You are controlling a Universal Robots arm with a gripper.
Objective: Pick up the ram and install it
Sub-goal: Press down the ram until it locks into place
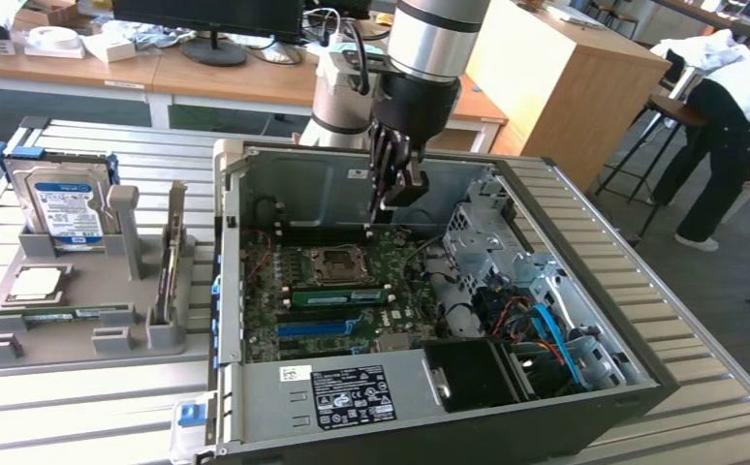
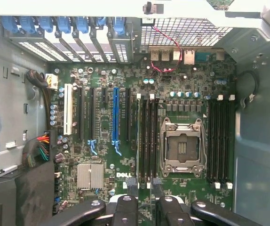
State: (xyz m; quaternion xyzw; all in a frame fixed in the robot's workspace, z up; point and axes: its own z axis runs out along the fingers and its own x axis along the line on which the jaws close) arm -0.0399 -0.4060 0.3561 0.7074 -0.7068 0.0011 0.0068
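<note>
In the exterior view, the end effector (image 1: 396, 199) hangs inside the open computer case (image 1: 544, 426) on the table (image 1: 91, 407). Its fingers are partly apart and grip nothing. The ram (image 1: 337, 294) stands in a motherboard slot just near of the processor socket (image 1: 336, 263).

In the wrist view, the end effector (image 2: 143, 184) is above the ram (image 2: 138, 136), which is seen edge-on and untouched.
</note>
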